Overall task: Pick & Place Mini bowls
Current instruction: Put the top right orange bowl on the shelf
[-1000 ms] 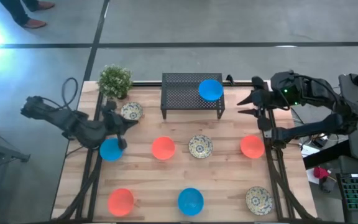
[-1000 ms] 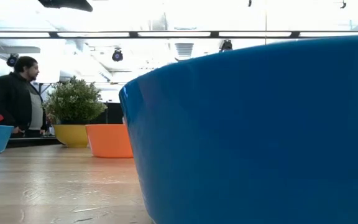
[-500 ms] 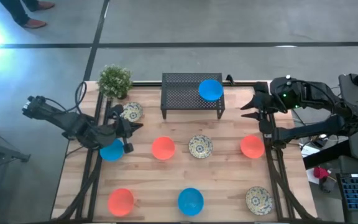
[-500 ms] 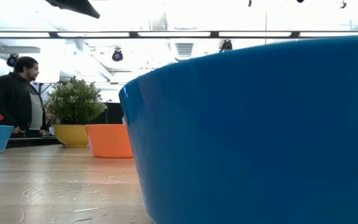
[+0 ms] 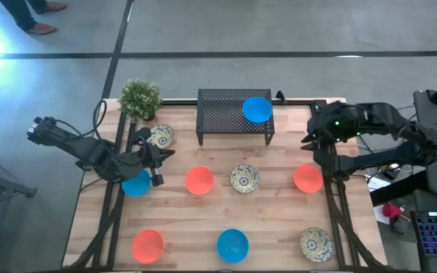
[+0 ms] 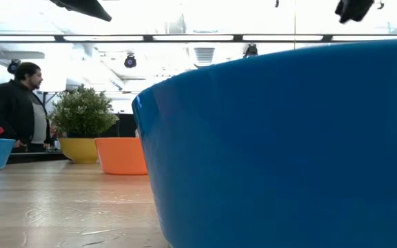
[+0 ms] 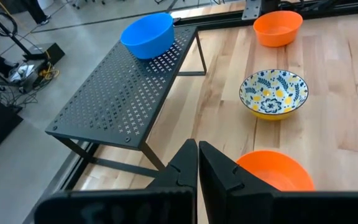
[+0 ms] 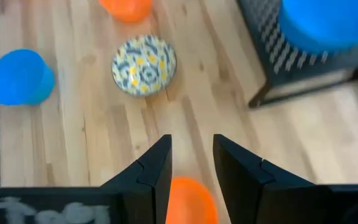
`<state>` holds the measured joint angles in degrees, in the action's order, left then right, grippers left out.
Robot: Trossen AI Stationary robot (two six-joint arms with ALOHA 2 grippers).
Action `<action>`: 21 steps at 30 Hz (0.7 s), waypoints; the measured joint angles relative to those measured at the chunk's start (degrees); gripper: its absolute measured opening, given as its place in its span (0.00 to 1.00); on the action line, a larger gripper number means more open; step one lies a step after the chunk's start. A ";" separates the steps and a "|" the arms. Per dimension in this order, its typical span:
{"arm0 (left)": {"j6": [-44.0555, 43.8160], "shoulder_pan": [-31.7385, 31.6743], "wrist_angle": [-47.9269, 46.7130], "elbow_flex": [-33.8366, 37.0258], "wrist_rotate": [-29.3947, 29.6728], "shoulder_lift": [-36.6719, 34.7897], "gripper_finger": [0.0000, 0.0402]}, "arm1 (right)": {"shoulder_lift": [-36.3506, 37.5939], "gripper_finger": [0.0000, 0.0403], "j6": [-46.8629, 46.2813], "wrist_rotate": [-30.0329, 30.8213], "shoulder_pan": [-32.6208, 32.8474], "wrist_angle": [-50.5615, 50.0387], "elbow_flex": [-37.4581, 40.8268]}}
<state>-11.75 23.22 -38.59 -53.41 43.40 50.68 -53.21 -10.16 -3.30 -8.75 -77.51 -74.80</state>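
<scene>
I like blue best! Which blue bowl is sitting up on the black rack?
The blue bowl at the right end of the black mesh rack. The other two blue bowls sit on the table.

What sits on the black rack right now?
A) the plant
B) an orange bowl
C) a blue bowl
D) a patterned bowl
C: one blue bowl rests on the rack, near its right end in the high view.
</scene>
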 joint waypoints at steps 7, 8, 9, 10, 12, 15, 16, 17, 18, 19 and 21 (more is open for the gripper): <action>1.22 0.00 -0.02 0.00 -0.02 0.02 0.02 | -1.33 0.30 -6.37 1.44 0.00 -0.26 8.29; 1.22 0.00 -0.02 0.00 -0.01 0.02 0.02 | -1.75 0.30 -6.55 1.94 -0.01 -0.26 9.63; 1.22 0.00 -0.02 0.00 -0.02 0.02 0.02 | -2.23 0.31 -6.56 2.05 -0.02 -0.31 10.82; 1.22 0.00 -0.02 0.00 0.00 0.02 0.02 | -2.71 0.31 -6.55 2.06 -0.03 -0.25 11.91; 1.24 0.00 -0.02 0.02 -0.02 0.02 0.02 | -3.83 0.33 -7.64 2.93 -0.04 -0.10 14.12; 1.25 0.00 -0.02 0.02 -0.02 0.02 0.02 | -6.10 0.34 -14.47 5.91 -0.13 0.04 16.95; 1.25 0.00 -0.02 0.02 -0.02 0.02 0.02 | -6.81 0.35 -16.22 6.34 -0.15 -0.02 17.80; 1.25 0.00 -0.02 0.02 -0.02 0.02 0.02 | -7.52 0.35 -17.40 6.33 -0.15 -0.10 18.57; 1.27 0.00 -0.02 0.02 -0.02 0.02 0.02 | -8.25 0.36 -18.40 6.33 -0.15 -0.13 19.25; 1.27 0.00 -0.02 0.02 -0.02 0.02 0.02 | -8.98 0.36 -19.11 6.30 -0.15 -0.02 19.91; 1.29 0.00 -0.02 0.04 -0.02 0.02 0.02 | -10.53 0.37 -18.43 6.31 -0.13 -0.04 21.18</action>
<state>-10.46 23.22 -38.61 -53.36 43.38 50.70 -63.74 -28.59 3.01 -8.89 -77.55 -53.62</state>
